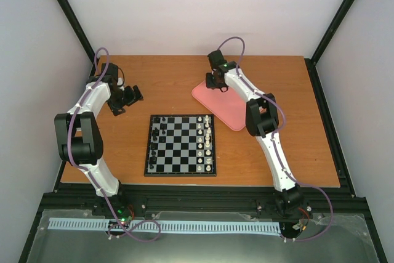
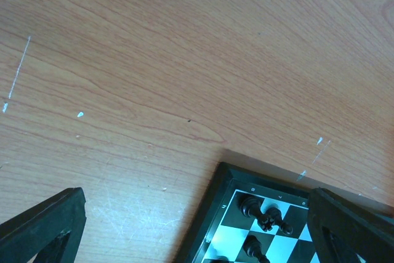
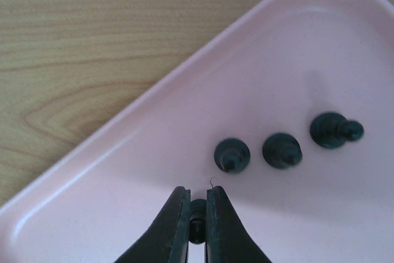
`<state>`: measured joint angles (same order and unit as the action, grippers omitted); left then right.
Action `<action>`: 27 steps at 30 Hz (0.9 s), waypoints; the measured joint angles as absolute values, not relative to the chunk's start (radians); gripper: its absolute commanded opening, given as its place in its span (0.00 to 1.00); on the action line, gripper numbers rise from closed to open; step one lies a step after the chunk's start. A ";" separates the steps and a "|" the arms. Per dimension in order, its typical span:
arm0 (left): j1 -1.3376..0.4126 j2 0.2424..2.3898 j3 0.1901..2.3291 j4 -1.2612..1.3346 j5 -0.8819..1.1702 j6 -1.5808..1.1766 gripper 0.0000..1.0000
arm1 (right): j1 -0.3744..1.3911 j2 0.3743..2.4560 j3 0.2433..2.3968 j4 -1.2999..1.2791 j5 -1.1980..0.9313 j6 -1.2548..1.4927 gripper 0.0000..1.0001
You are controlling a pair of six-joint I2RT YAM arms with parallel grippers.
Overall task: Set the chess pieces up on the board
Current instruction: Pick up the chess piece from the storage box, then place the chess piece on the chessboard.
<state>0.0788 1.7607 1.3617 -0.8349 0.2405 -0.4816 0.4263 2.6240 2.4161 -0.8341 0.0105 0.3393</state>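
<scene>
From above, my left gripper (image 1: 127, 98) hangs over the bare table (image 1: 172, 84), just off the board's far left corner. My right gripper (image 1: 215, 82) is down over the far end of the pink tray (image 1: 225, 108). The board (image 1: 180, 167) lies between my two arms, with black pieces (image 1: 154, 141) along its left edge and white pieces (image 1: 208, 143) along its right.

On my left wrist, the fingers (image 2: 46, 226) are spread wide, one in each lower corner. Between them I see only wood and a corner of the board. A few black pieces stand there, nearer my right-hand finger and untouched.

On my right wrist, the fingers (image 3: 175, 226) are pressed nearly together, pinching a single black piece (image 3: 197, 220) that sits right between the tips, over the tray floor. I cannot tell whether it touches the floor. Three loose pieces (image 3: 282, 150) lie just beyond the tips in a row running off to the right, clear of my fingers.
</scene>
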 measured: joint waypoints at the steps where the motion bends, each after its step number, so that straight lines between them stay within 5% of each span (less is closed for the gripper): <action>1: 0.079 1.761 1.362 -0.835 0.240 -0.482 1.00 | 0.428 2.614 2.401 -0.833 0.013 0.336 0.03; 14: 0.079 1.760 1.362 -0.835 0.240 -0.482 1.00 | 0.538 2.208 2.104 -0.808 0.041 0.265 0.03; 27: 0.079 1.760 1.363 -0.834 0.235 -0.480 1.00 | 0.969 2.009 1.745 -0.724 -0.005 0.297 0.03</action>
<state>0.0788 1.7603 1.3628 -0.8345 0.2352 -0.4801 0.9688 2.0090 1.7451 -0.7242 -0.0051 0.2974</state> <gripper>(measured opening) 0.997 0.067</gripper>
